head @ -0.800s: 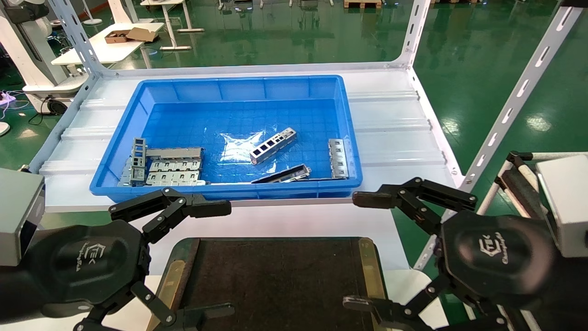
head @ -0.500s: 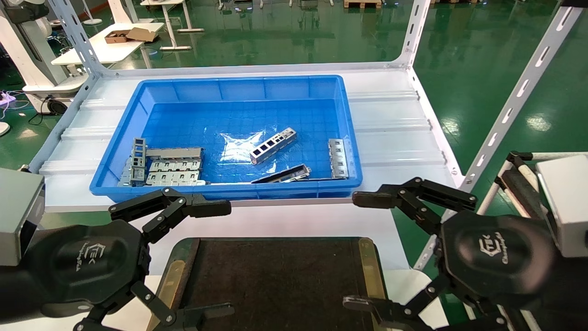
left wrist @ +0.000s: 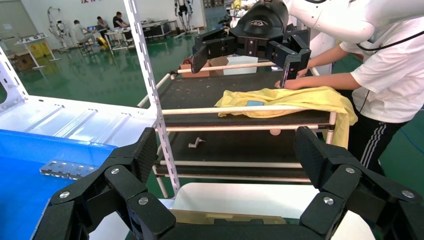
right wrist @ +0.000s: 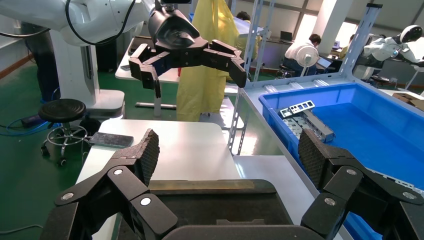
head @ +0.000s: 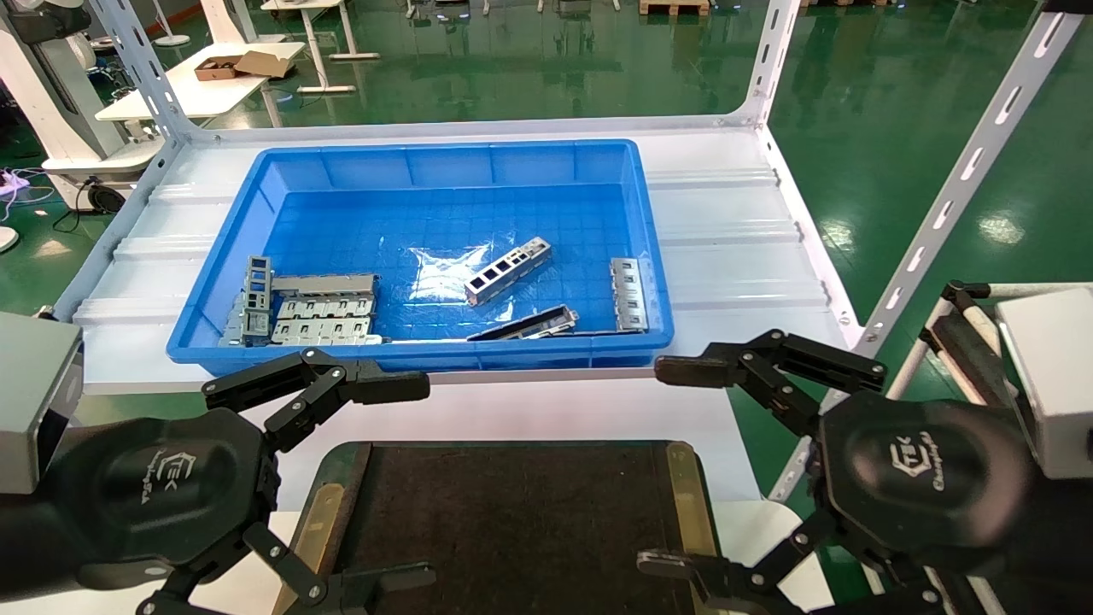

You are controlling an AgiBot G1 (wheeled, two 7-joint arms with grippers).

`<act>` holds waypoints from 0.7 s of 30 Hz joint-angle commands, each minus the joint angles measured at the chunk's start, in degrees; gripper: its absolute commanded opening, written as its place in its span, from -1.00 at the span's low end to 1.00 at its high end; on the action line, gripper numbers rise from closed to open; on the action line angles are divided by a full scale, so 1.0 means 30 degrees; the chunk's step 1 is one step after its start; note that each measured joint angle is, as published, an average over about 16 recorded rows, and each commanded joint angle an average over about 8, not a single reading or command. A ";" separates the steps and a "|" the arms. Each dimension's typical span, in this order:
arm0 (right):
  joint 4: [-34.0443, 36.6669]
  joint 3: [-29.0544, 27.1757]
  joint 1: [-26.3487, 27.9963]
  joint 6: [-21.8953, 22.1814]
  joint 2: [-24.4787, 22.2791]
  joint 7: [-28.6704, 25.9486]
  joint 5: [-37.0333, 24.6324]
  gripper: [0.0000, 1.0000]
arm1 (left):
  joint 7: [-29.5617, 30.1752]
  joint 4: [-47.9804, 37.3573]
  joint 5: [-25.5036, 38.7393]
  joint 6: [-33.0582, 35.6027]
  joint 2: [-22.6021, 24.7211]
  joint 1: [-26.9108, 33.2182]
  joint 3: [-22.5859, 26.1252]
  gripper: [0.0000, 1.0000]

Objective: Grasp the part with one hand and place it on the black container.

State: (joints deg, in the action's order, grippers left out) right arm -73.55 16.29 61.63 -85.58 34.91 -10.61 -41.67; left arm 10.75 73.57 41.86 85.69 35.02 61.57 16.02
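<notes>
The part [head: 507,271], silver-grey with rectangular windows, lies tilted at twelve o'clock from the flat black container [head: 512,512].

You have one blue bin [head: 256,201], one black tray [head: 512,521], and two claws, left [head: 388,487] and right [head: 675,465].

Ahead of both matt black claws, the part [head: 507,270] is bright bare sheet metal lying in a glossy blue plastic bin [head: 256,196], while between them the container [head: 512,512] shows a rough matt dark face with dull gold edge strips.
</notes>
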 commanded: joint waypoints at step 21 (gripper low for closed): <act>0.0012 -0.0083 -0.0014 -0.0040 0.0032 -0.0039 -0.0056 1.00 | 0.0009 0.0101 0.0606 -0.0277 0.0055 0.0221 0.0195 1.00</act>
State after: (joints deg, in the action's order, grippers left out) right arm -73.52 16.04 61.58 -85.70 35.01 -10.73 -41.84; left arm 10.86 73.78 44.21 84.30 35.44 62.55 16.74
